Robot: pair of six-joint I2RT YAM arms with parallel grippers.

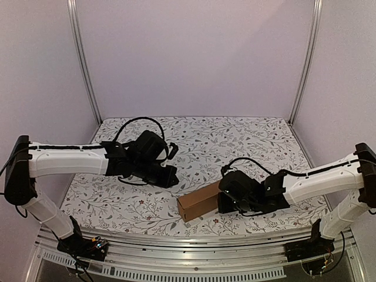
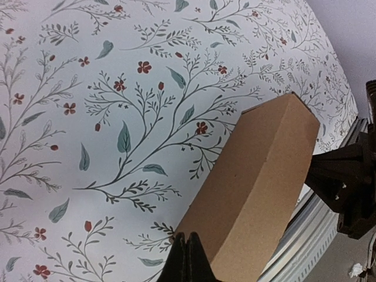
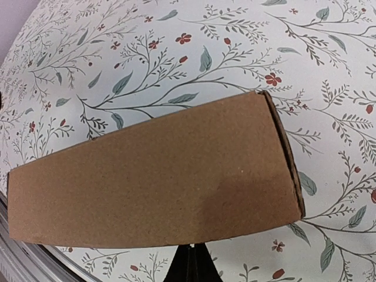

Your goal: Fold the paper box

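Note:
The paper box (image 1: 200, 200) is a plain brown narrow carton lying folded on the floral table near the front edge. My left gripper (image 1: 173, 178) is shut and empty just behind the box's left end. In the left wrist view its closed fingertips (image 2: 188, 249) sit beside the near corner of the box (image 2: 258, 182). My right gripper (image 1: 223, 200) is shut at the box's right end. In the right wrist view its closed tips (image 3: 194, 254) meet the near edge of the box (image 3: 158, 182). Whether they press on it I cannot tell.
The floral table cover (image 1: 235, 141) is bordered by purple walls at the back and sides. A metal rail (image 1: 194, 241) runs along the front edge close to the box. The right gripper's black body (image 2: 346, 182) shows in the left wrist view.

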